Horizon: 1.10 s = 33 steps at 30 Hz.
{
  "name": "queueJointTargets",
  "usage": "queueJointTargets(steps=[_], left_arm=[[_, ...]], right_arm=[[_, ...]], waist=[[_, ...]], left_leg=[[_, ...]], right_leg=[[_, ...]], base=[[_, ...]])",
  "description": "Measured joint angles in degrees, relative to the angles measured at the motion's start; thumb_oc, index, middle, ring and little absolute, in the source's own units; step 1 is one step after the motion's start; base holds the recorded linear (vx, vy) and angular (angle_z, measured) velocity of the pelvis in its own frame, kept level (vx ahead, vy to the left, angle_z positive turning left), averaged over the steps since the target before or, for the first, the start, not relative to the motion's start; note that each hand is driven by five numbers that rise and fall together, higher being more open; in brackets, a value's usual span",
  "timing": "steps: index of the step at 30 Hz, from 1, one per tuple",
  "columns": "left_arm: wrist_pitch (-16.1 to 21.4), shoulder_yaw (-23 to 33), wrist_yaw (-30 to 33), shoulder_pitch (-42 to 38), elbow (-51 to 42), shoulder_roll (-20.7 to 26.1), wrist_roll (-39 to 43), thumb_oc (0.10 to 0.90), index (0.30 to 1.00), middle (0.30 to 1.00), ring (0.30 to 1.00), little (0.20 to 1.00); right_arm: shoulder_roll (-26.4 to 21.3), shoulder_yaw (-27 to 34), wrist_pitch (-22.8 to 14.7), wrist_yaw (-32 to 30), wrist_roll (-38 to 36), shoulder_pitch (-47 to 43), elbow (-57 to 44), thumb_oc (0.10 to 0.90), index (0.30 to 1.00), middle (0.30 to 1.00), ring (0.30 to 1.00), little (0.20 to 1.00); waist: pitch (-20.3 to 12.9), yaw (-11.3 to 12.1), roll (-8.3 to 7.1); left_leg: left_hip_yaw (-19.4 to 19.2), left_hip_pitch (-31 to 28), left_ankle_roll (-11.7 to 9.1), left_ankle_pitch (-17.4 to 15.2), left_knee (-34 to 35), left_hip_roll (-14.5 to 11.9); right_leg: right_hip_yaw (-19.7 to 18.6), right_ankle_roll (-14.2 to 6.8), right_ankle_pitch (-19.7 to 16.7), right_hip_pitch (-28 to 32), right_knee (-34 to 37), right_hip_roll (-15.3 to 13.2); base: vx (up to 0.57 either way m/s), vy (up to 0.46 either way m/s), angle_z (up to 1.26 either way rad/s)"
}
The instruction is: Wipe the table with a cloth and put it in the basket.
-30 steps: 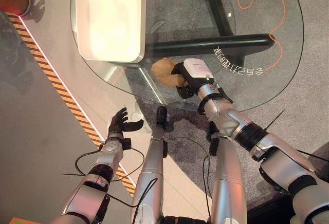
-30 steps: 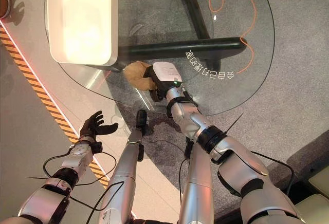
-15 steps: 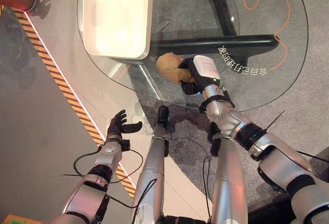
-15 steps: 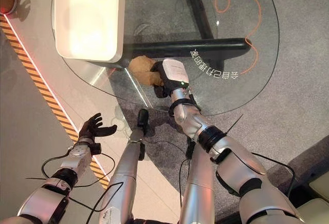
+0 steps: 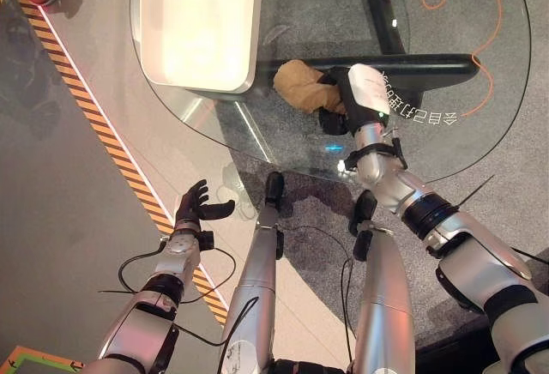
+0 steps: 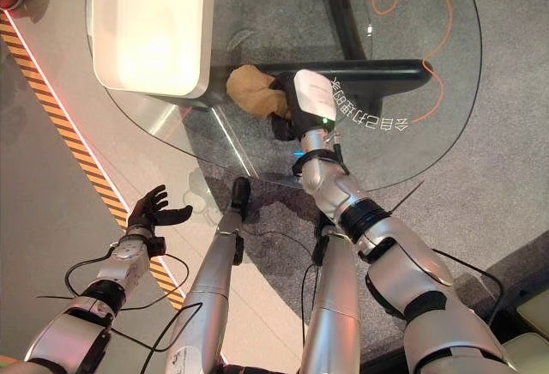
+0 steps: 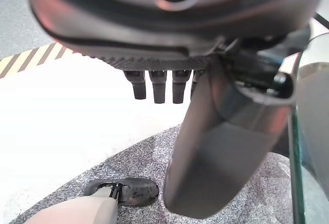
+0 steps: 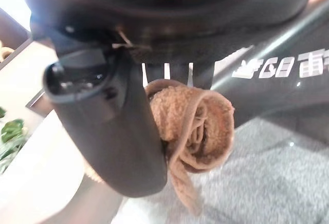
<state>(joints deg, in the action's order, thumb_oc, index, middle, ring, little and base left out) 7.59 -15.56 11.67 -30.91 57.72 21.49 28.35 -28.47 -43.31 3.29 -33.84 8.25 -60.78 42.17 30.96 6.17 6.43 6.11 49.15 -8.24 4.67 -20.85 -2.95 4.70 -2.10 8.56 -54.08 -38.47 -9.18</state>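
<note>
A tan cloth (image 5: 298, 87) lies bunched on the glass table (image 5: 480, 134), next to the white basket (image 5: 199, 27). My right hand (image 5: 341, 99) is shut on the cloth; in the right wrist view the cloth (image 8: 198, 126) is rolled up between thumb and fingers. My left hand (image 5: 194, 207) hangs open below the table's near edge, off to the left, holding nothing. The left wrist view has its straight fingers (image 7: 159, 85) over the floor.
The table's black base bar (image 5: 412, 65) runs under the glass behind the cloth. An orange line is printed in loops on the glass at the far right. A black-and-yellow striped line (image 5: 103, 134) crosses the floor on the left.
My right hand has pushed the cloth farther away and to the right across the glass. The camera has shifted a little. My left hand has stayed where it was.
</note>
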Motion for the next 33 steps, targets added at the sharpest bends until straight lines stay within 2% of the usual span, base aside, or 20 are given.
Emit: queueJointTargets(steps=[6,12,16,21,28,33], left_arm=[[-0.04,-0.81,-1.12,-0.04,-0.36,1.97,0.12,0.8,0.9,0.9,0.9,0.9],[-0.04,-0.82,-1.25,-0.14,-0.39,2.73,0.27,0.8,0.9,0.9,0.9,0.9],[-0.09,-0.84,-1.33,-0.14,-0.39,2.81,0.31,0.8,0.9,0.9,0.9,0.9],[-0.12,-0.82,-2.03,-0.17,-0.39,4.68,1.95,0.8,0.9,0.9,0.9,0.9],[-1.01,-0.55,-2.51,-0.28,-0.38,7.1,2.3,0.8,0.9,0.9,0.9,0.9],[-1.26,-0.55,-2.94,-0.28,-0.3,7.13,2.3,0.8,0.9,0.9,0.9,0.9]], right_arm=[[-0.61,2.2,-2.06,-3.56,-2.08,-1.47,4.63,0.1,0.3,0.3,0.3,0.2],[-1.6,8.79,-2.73,-7.67,-4.42,-3.42,10.81,0.1,0.3,0.3,0.3,0.2],[-4.83,13.02,-2.68,-10.2,-6.23,-4.55,15.0,0.1,0.3,0.3,0.3,0.2],[-9.37,15.53,-2.58,-11.95,-8.51,-4.52,18.75,0.1,0.3,0.3,0.3,0.2],[-10.08,19.29,-1.56,-13.27,-12.7,-3.5,21.19,0.1,0.3,0.3,0.3,0.2],[-10.08,22.74,-2.13,-13.8,-17.88,-2.72,22.82,0.1,0.3,0.3,0.3,0.2]], waist=[[0.03,-0.02,-0.05],[0.06,-0.23,-0.11],[0.14,-0.21,-0.3],[0.3,-1.11,-0.85],[0.28,-3.06,-1.11],[0.28,-3.13,-1.14]], left_leg=[[0.0,0.36,0.2,-0.04,-0.22,0.29],[-0.01,0.68,0.76,-0.02,-0.3,0.7],[-0.01,1.21,1.01,-0.15,-0.85,0.94],[-0.01,2.09,1.73,-0.63,-2.08,1.16],[-0.04,2.11,1.9,-0.73,-2.23,1.2],[-0.04,2.13,2.08,-0.85,-2.24,1.13]], right_leg=[[-0.12,-0.2,-0.22,-0.23,0.18,-0.25],[-0.2,-0.83,-0.63,-0.1,0.85,-0.55],[-0.21,-1.04,-1.25,0.06,1.64,-0.67],[-0.24,-1.33,-1.61,0.13,2.2,-0.72],[-0.34,-1.59,-2.19,0.52,2.82,-0.63],[-0.46,-1.63,-2.44,0.57,3.55,-0.47]], base=[[0.0,0.0,0.0],[0.0,0.0,0.0],[0.0,0.0,0.0],[0.0,0.0,0.0],[0.0,-0.006,-0.01],[0.0,-0.006,-0.01]])
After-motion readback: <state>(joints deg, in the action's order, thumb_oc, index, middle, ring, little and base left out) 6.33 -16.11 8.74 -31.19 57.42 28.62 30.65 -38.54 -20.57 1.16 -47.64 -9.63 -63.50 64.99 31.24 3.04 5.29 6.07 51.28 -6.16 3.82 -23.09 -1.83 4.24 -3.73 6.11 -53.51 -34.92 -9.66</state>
